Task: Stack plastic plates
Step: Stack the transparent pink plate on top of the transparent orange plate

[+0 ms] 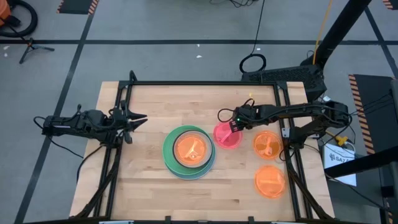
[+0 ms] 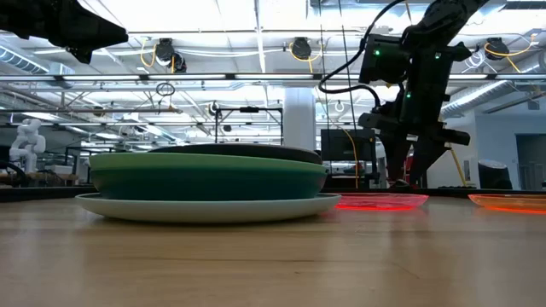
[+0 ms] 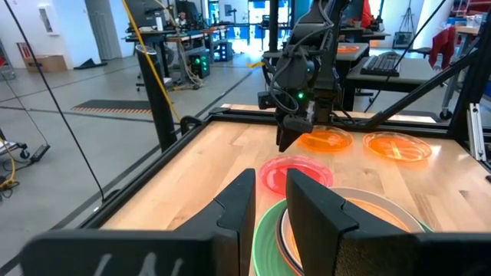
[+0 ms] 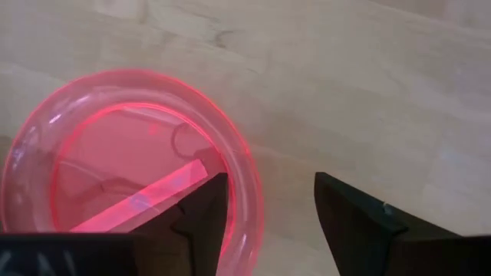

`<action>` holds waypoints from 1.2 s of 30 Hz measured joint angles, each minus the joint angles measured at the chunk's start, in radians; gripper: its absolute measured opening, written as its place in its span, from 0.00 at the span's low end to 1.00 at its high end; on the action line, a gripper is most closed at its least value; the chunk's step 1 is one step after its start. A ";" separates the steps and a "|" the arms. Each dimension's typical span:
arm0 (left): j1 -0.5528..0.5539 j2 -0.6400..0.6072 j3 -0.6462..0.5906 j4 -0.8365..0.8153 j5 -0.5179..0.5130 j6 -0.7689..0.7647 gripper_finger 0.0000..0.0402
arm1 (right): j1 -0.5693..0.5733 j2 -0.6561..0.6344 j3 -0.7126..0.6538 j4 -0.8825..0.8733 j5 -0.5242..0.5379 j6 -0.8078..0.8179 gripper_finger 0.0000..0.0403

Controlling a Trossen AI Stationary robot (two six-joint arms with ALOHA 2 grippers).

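One stack of plates [image 1: 189,152], topped by an orange plate [image 1: 189,148], at table [image 1: 149,186] centre. One pink plate [image 1: 226,135] beside it, under the right gripper [image 1: 234,124], jaws open, empty. Two orange plates [image 1: 269,162] lie right. Left gripper [image 1: 138,121] part-open, empty, waits left.

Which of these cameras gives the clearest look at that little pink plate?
The right wrist view: the pink plate fills its left half, with its rim and ridged bottom plain, between wood and the open right gripper. The high view shows it partly covered by the gripper and small, right of the stack. The left wrist view shows it beyond the stack; the low view only a thin glowing edge.
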 joint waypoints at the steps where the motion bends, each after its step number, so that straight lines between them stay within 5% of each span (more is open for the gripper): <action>1: 0.000 0.000 0.000 0.000 0.000 0.000 0.21 | 0.000 0.000 0.000 0.007 0.000 -0.010 0.47; 20: 0.000 0.000 0.000 0.000 0.000 0.003 0.21 | 0.044 0.000 0.000 0.025 0.005 -0.028 0.46; 29: 0.000 0.000 0.000 0.000 0.000 0.002 0.21 | 0.076 0.000 0.000 0.051 0.103 -0.046 0.46; 36: 0.000 0.000 0.000 0.000 0.000 0.001 0.21 | 0.063 0.000 0.000 0.261 0.240 -0.166 0.46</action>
